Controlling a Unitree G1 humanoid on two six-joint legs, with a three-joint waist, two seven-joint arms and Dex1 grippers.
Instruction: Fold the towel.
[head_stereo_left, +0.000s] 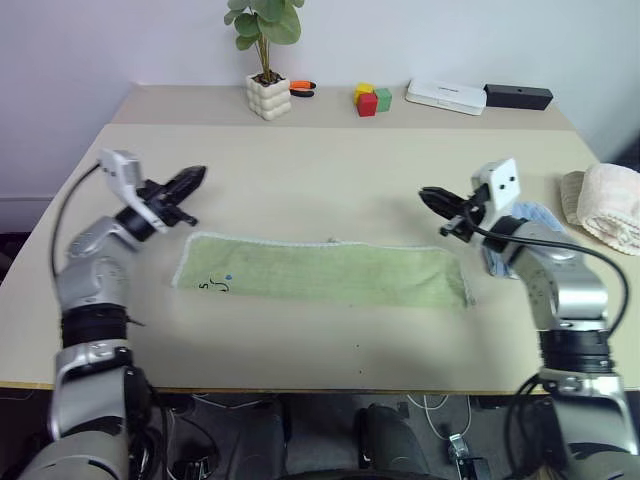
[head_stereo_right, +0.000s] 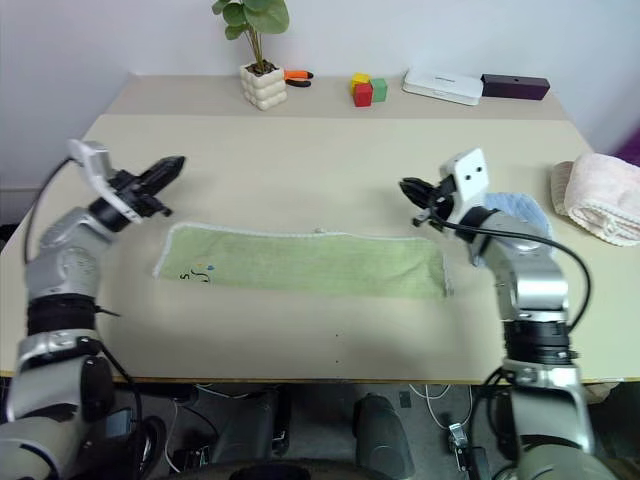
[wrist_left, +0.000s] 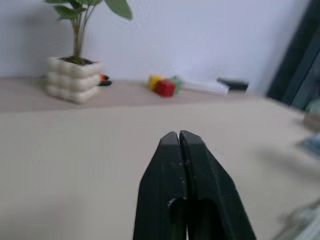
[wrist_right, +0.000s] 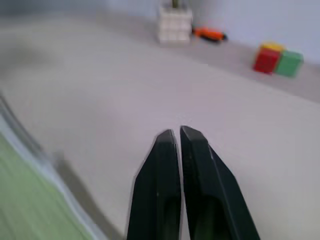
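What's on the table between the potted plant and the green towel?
Nothing: in the left eye view, only bare table lies between the potted plant and the green towel.

The light green terry towel (head_stereo_left: 322, 272) lies stretched flat across the middle of the beige desk (head_stereo_left: 330, 180), long side running left to right. The left gripper (head_stereo_left: 190, 180) hangs above the desk just behind the towel's left end; the right gripper (head_stereo_left: 432, 196) hangs behind its right end. A potted plant in a white ribbed pot (head_stereo_left: 268, 96) stands at the far edge, with small coloured blocks (head_stereo_left: 368, 99), a flat white box (head_stereo_left: 445, 96) and a black bar (head_stereo_left: 518, 96) to its right. A cream rolled towel (head_stereo_left: 608, 205) sits at the right edge, with what seems a light blue towel (head_stereo_left: 530, 214) beside it.
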